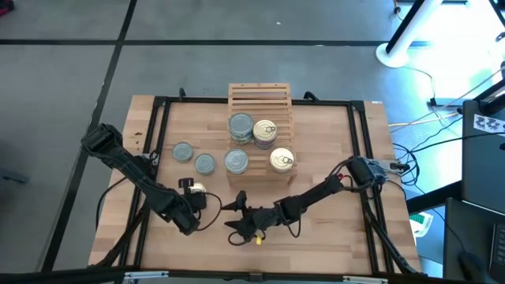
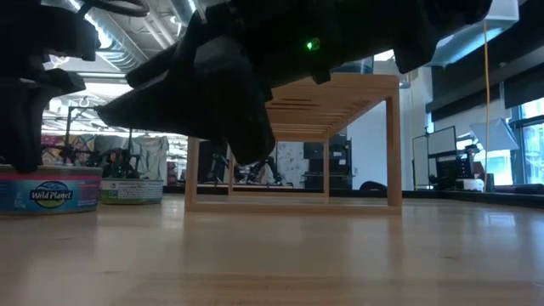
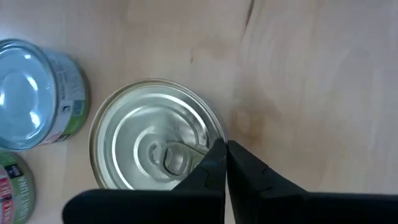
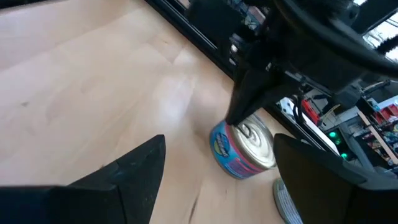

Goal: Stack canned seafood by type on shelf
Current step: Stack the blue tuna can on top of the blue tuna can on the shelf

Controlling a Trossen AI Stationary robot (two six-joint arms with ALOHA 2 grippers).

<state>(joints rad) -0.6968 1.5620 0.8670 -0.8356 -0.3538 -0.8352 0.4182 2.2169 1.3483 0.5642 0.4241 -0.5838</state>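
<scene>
Pinching together on the ring-pull tin (image 3: 155,140), your left gripper (image 3: 225,155) already has it by the rim; right gripper (image 4: 217,168) waits nearby, fingers apart.

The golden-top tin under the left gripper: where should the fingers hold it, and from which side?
Judging by its pose, grip the golden-top tin by its raised rim, one finger on each side of the lip, coming straight down from above. It lies flat on the table, low and wide, so only the rim offers opposite faces. The left gripper is shut on the rim, holding the tin, and need not open.
</scene>
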